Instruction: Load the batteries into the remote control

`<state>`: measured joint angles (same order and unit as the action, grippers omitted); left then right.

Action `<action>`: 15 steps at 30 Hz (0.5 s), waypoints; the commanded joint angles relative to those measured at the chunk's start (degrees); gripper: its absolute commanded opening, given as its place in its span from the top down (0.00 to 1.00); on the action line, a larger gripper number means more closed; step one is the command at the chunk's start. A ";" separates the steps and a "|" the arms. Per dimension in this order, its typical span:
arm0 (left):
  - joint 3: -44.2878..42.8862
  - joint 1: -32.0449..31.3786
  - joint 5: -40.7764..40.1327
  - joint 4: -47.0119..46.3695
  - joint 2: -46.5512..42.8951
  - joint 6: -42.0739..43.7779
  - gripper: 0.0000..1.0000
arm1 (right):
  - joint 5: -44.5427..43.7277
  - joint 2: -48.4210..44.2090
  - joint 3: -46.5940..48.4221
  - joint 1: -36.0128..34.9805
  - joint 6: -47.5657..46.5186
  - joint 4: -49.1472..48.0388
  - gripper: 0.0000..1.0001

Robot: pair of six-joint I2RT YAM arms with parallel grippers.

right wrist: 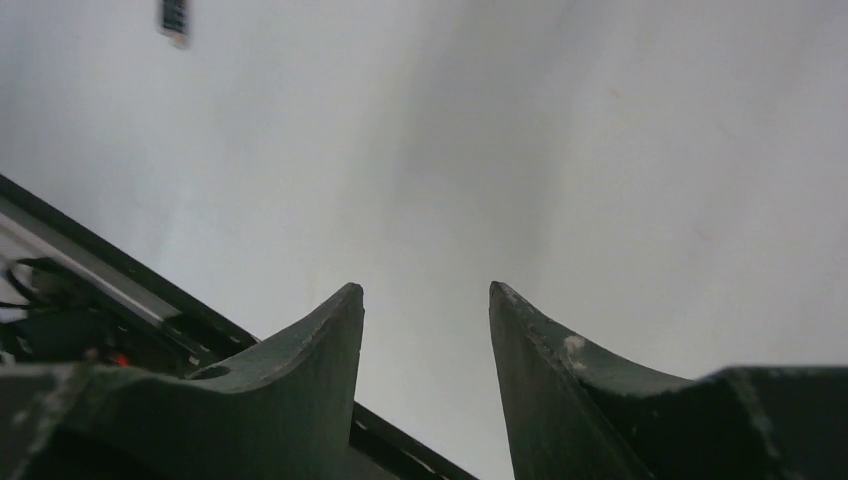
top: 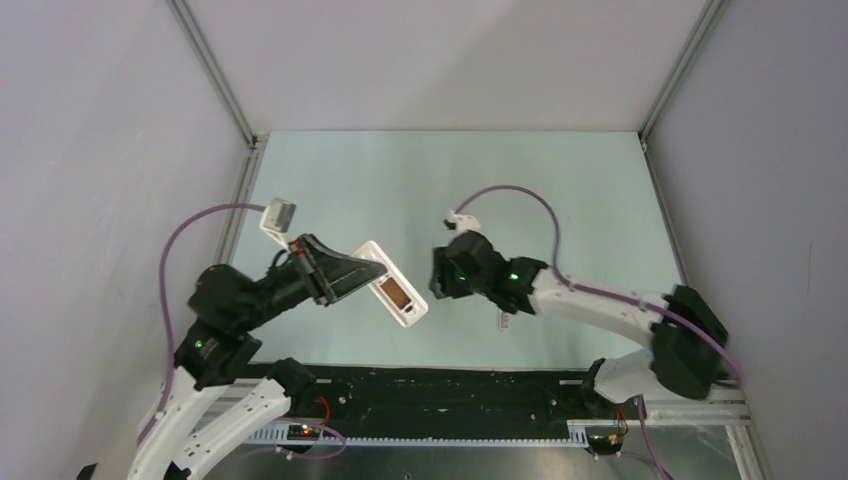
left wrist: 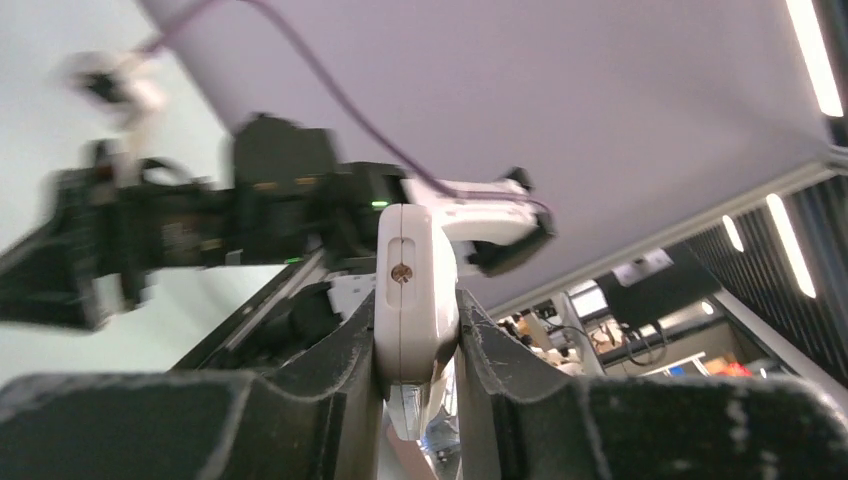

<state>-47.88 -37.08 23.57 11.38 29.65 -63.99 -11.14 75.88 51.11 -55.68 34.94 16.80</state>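
Observation:
My left gripper point(top: 350, 276) is shut on the white remote control point(top: 392, 285) and holds it tilted above the table, its open brownish battery bay point(top: 397, 293) facing up. In the left wrist view the remote control point(left wrist: 415, 290) stands edge-on, clamped between both fingers of the left gripper point(left wrist: 417, 318). My right gripper point(top: 440, 283) hovers just right of the remote, apart from it. It is open, and in the right wrist view the right gripper point(right wrist: 425, 300) has nothing between its fingers. One small battery point(top: 505, 320) lies on the table under the right forearm, and the battery point(right wrist: 174, 18) also shows in the right wrist view.
White boxy modules with purple cables sit on each wrist, one on the left point(top: 278, 213) and one on the right point(top: 462, 215). A black strip point(top: 450, 385) runs along the table's near edge. Grey enclosure walls with metal posts point(top: 215, 75) bound the pale table.

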 commanded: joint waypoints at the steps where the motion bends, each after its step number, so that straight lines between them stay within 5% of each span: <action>1: -5.51 0.29 3.98 0.48 -0.53 0.05 1.00 | 2.67 12.64 13.58 -3.02 1.41 -4.11 0.46; 9: -7.78 0.27 4.89 1.10 -2.42 -1.47 1.00 | 9.92 38.45 41.65 -4.50 6.34 -6.20 0.54; 15: -6.48 0.34 5.39 1.27 -3.75 -2.74 1.00 | 9.33 58.93 73.03 -6.34 4.61 8.06 0.49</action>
<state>-53.95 -37.08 27.18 13.30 27.07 -65.06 -2.66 127.20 107.66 -60.62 39.44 16.08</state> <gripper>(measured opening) 0.308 0.496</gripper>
